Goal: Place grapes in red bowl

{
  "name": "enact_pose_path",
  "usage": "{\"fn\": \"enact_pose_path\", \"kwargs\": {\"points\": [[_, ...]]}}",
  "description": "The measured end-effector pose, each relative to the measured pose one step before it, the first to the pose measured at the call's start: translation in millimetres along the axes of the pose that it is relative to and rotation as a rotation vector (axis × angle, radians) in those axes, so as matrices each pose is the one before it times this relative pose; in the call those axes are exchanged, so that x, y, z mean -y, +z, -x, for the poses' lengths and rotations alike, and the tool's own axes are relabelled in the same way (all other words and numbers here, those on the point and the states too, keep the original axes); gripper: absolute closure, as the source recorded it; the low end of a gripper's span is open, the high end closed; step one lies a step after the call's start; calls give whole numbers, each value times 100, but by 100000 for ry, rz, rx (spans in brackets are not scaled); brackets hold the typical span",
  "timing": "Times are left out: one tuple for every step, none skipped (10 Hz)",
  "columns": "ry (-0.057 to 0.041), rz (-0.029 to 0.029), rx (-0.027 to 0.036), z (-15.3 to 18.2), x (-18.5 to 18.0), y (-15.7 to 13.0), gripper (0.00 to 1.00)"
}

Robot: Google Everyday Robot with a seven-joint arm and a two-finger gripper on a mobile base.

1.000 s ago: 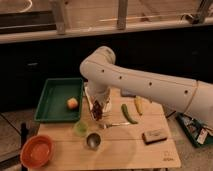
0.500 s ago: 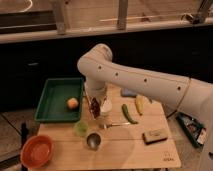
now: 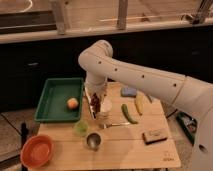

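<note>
1. Dark cabinets under a window ledge back a pale wooden tabletop. One white arm reaches in from the right edge and bends down over the middle of the table.
2. The gripper hangs at table centre, nearer the far edge than the near one and just off the tray's right wall. It points downward.
3. The grapes show as a dark reddish lump inside the gripper, and no bunch lies anywhere on the wood. The pincer reads as clenched on them. Judgement: they are carried well up and hang steady under the grip.
4. The red bowl sits at the near-left corner, mouth up and with nothing in it. It is well apart from the gripper.
5. The green tray fills the far-left corner and holds one orange fruit.
6. The green cup and metal cup stand between the gripper and the bowl.
7. Judgement: the task is roughly half done, with the grasp made and the placing not yet done. The way to the bowl runs toward the near-left corner, and the grapes must pass above both cups or they may tip.
</note>
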Motion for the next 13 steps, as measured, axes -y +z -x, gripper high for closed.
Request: {"fn": "enact_pose_path", "kwargs": {"points": [[-779, 28, 114, -856, -134, -67, 97], [-504, 379, -147, -736, -227, -1, 97], [-1344, 43, 219, -393, 208, -78, 97], [-1941, 129, 316, -260, 575, -47, 97], [-1323, 171, 100, -186, 495, 20, 97], [-1168, 384, -185, -412, 119, -22, 97], [-791, 495, 203, -223, 70, -12, 97], [-2806, -116, 14, -573, 1077, 59, 97], [-2502, 130, 669, -366, 769, 29, 97], [-1194, 439, -41, -492, 45, 80, 97], [-1172, 126, 286, -398, 8, 5, 97], [-1263, 65, 334, -482, 126, 48, 97], [-998, 49, 285, -471, 157, 61, 97]]}}
